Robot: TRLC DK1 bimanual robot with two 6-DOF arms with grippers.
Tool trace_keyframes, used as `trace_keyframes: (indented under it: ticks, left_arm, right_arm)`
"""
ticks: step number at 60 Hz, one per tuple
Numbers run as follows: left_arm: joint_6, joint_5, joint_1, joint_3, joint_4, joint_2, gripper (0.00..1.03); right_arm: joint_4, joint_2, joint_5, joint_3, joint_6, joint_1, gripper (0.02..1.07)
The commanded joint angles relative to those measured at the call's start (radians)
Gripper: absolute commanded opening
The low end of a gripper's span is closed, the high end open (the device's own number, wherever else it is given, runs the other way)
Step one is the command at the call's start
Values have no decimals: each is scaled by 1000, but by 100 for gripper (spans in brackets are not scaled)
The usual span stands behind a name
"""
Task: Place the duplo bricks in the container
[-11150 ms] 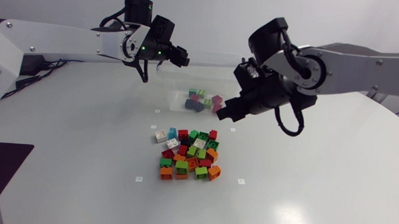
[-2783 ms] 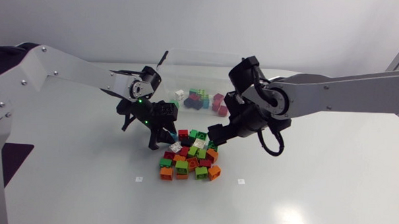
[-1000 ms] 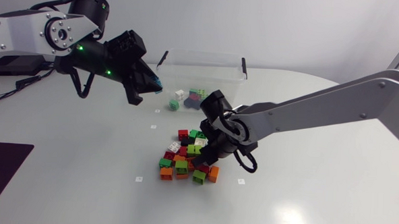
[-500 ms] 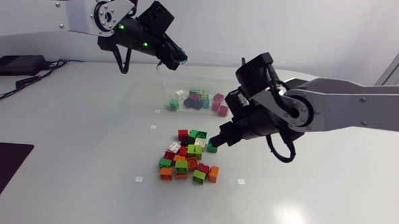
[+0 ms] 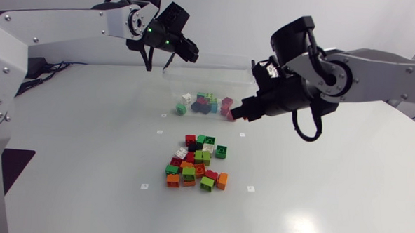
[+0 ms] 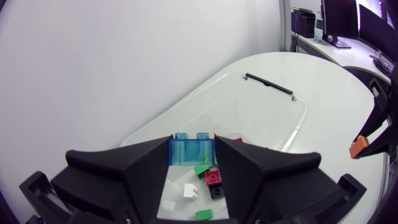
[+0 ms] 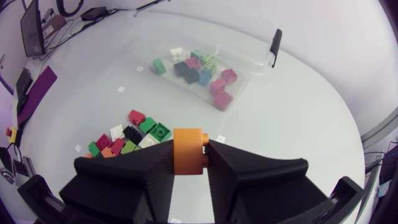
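My left gripper [image 6: 192, 163] is shut on a translucent blue brick [image 6: 191, 149], held high over the clear container [image 6: 273, 106], which has several bricks [image 6: 208, 179] on its floor. In the head view this gripper [image 5: 191, 51] hangs above the container's [image 5: 195, 77] back left corner. My right gripper [image 7: 188, 163] is shut on an orange brick [image 7: 188, 151]. It hovers [image 5: 238, 116] just off the container's front right corner, between the container and the pile of loose bricks [image 5: 193, 166] on the table.
A single green brick [image 5: 221, 151] lies slightly apart on the pile's right side. The container's black handles are on its left and right ends. Small white markers [image 5: 250, 189] dot the table around the pile.
My right gripper has lifted off the pile with the orange brick and moved toward the container. My left gripper has shifted slightly right over the container with the blue brick.
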Motion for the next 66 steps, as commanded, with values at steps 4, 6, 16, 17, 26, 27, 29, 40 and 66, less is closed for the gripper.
trace_keyframes:
  ticks: [4, 6, 16, 17, 26, 27, 29, 40, 66]
  left_arm:
    - [-33, -27, 2, 46, -2, 36, 99]
    - [-35, -28, 4, 43, -2, 31, 99]
    - [-30, -30, 36, -80, 7, -85, 99]
    - [-27, -30, 38, -92, 10, -94, 99]
    - [36, -48, 42, -332, 128, -271, 99]
    - [40, -48, 42, -359, 139, -292, 99]
    - [53, -48, 44, -396, 146, -325, 99]
    - [120, -48, 56, -605, 180, -484, 99]
    - [301, 32, 22, -965, 145, -682, 99]
  right_arm:
    - [-14, 51, -14, 100, -13, -28, 27]
    - [-13, 66, -16, 125, -13, -33, 27]
    - [12, 155, -26, 228, -8, -62, 27]
    - [12, 160, -28, 234, -8, -63, 27]
    - [35, 223, -40, 304, 10, -76, 27]
    - [36, 229, -40, 312, 12, -77, 27]
    - [36, 241, -40, 327, 14, -77, 27]
    - [50, 316, -40, 419, 30, -86, 27]
    - [93, 463, -25, 590, 41, -103, 27]
